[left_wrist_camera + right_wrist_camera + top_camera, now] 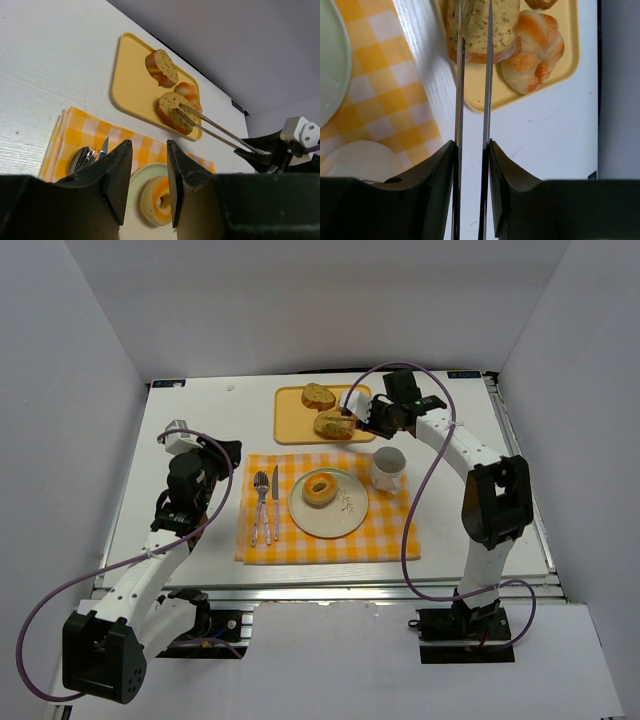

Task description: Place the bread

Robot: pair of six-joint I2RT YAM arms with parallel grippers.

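Note:
My right gripper (pixel 378 418) (pixel 471 150) is shut on a pair of metal tongs (pixel 459 100) (pixel 220 130). The tong tips reach over a seeded bread slice (pixel 333 424) (pixel 475 30) (pixel 172 112) lying on the yellow tray (pixel 290 425) (pixel 490 92) (pixel 130 85). A second slice (pixel 318 395) (pixel 162 67) and a bread roll (pixel 535 55) (pixel 187 92) also lie on the tray. My left gripper (pixel 228 452) (pixel 149 150) is open and empty, left of the placemat. A green plate (pixel 345 515) holds a donut (pixel 320 488) (pixel 157 200).
A yellow checked placemat (pixel 380 535) lies under the plate, with a fork and knife (pixel 265 505) on its left and a white mug (pixel 389 469) on its right, close under the right arm. White walls enclose the table.

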